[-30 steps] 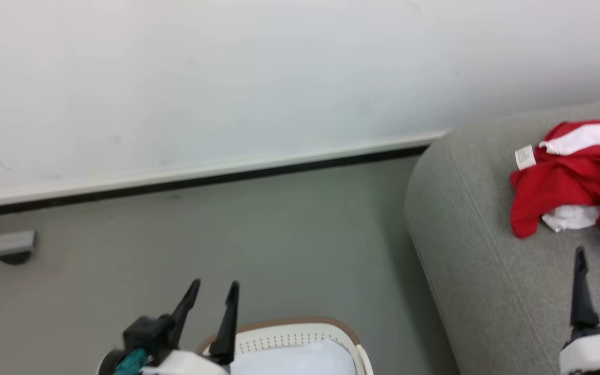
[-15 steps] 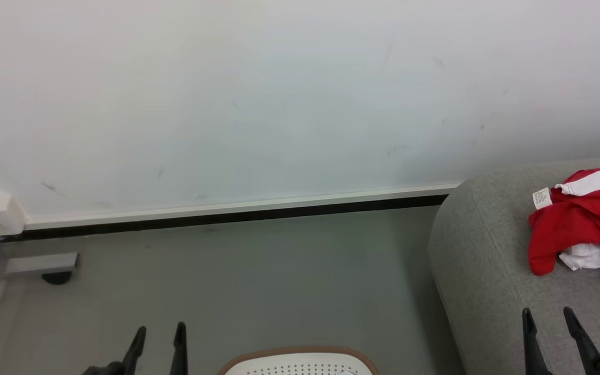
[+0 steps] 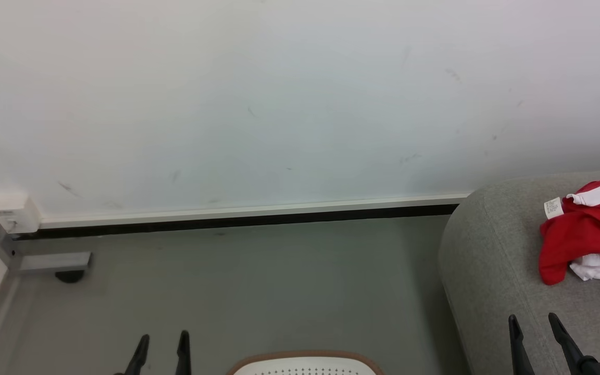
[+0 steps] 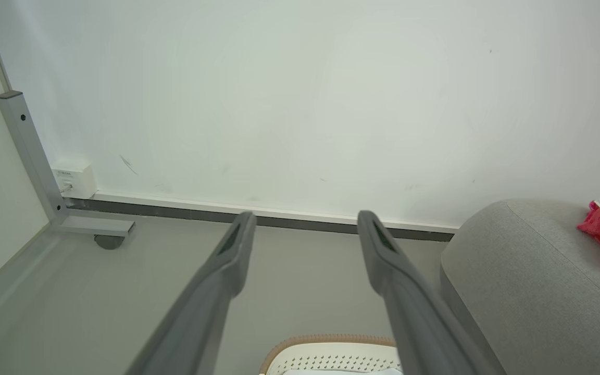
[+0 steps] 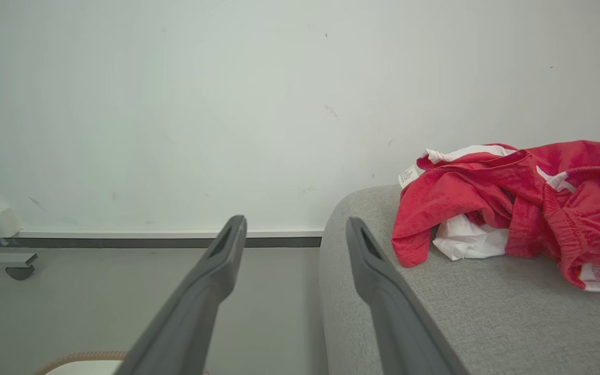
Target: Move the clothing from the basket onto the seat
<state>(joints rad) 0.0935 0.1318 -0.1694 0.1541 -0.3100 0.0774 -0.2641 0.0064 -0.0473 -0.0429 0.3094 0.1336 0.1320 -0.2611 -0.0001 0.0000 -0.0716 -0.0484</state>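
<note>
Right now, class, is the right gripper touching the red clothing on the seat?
Apart. The head view shows a strip of bare grey seat between the open right gripper and the clothing.

Woven grey seat (image 5: pixel 487 307), soft clothing (image 5: pixel 519 198)

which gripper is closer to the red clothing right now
Right. The right gripper is open above the seat, a little short of the clothing and not touching it. The left gripper is over the floor, to the left of the basket.
</note>
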